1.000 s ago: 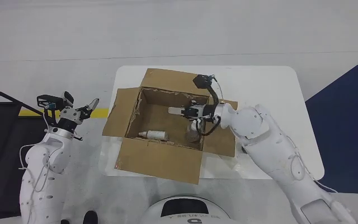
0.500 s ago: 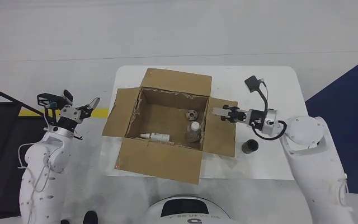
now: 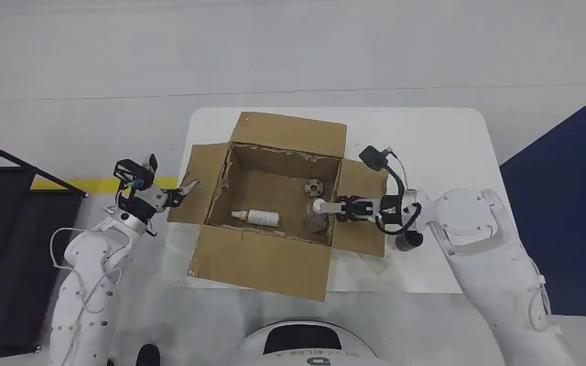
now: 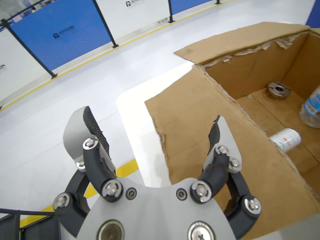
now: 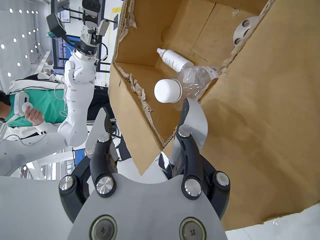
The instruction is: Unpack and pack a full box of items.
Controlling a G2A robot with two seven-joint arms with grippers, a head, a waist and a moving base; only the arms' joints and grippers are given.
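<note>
Left gripper (image 4: 152,113) jaws open, right gripper (image 5: 144,104) jaws closing — clear bottle (image 5: 196,74) half hidden behind box (image 5: 262,88) wall.

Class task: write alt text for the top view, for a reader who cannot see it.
An open cardboard box on a white table holds a lying white bottle, a clear bottle and a metal flange. The closing right pincer is beside the clear bottle.

A pale grey floor (image 3: 275,55) is crossed by a yellow line (image 3: 78,184). Blue and white barrier panels (image 4: 72,33) are ranged far off.
</note>
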